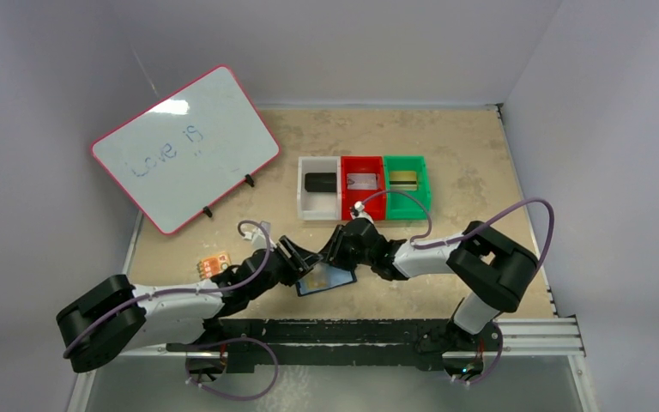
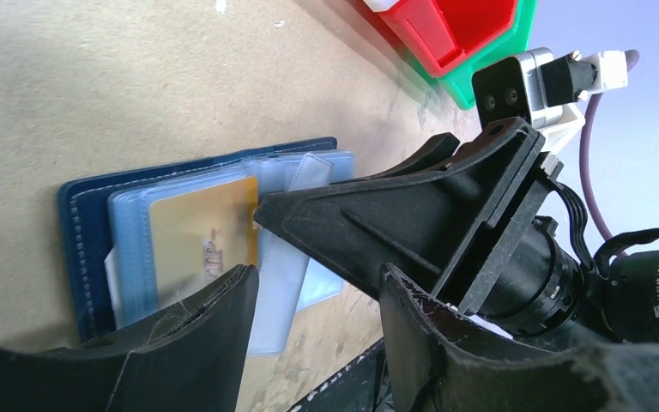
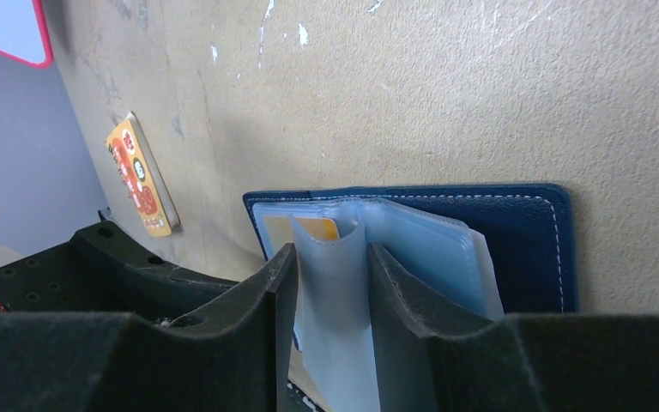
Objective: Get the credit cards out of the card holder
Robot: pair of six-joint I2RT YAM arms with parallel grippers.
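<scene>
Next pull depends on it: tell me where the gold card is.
In the right wrist view, the gold card sits in the open navy card holder, just left of the clear sleeve pinched by the right hand.

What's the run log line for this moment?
wallet: open on table | yellow card: inside wallet | left gripper: open at wallet | right gripper: straddling clear sleeve

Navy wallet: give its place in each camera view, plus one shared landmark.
Top external: wallet low centre of the picture.
Left wrist: wallet left of centre, lying open.
Right wrist: wallet centre to right, open.
Shared landmark: the yellow card in its sleeve, both wrist views.
</scene>
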